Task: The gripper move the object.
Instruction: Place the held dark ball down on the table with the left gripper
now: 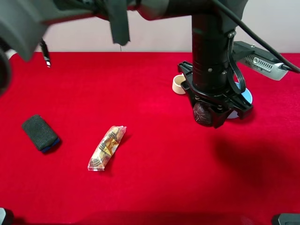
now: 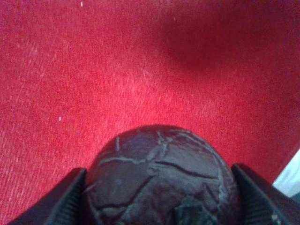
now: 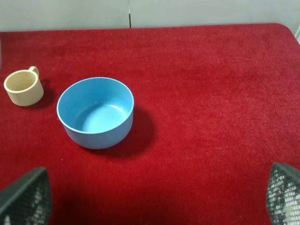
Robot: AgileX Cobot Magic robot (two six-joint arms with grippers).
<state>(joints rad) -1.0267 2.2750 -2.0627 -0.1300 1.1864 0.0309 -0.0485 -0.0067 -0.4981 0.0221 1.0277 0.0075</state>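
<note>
Left wrist view is mostly red cloth, with the ball at the bottom centre: the object (image 2: 161, 178), a dark maroon ball with a cracked-looking pattern, sits right between the two black fingers (image 2: 65, 199), and both pads press against its sides, so the left gripper (image 1: 208, 116) is clamped on it. From the exterior high view, that arm has reached over to the right half of the red cloth (image 1: 154, 187), pointing straight down, with the ball (image 1: 200, 112) tucked in its claw. The ball hangs well clear of the cloth. A cream cup (image 1: 179, 84) stands just beside the gripper on its left, and a sliver of the blue bowl (image 1: 247, 97) peeks out behind it on the right. Well away on the left half lie a clear snack packet (image 1: 107, 147) and a dark sponge block (image 1: 40, 133), apart from each other. Right wrist view shows the right gripper (image 3: 157, 201) spread wide with nothing in it, looking at the bowl (image 3: 96, 112) and the cup (image 3: 23, 87) side by side, not touching.
</note>
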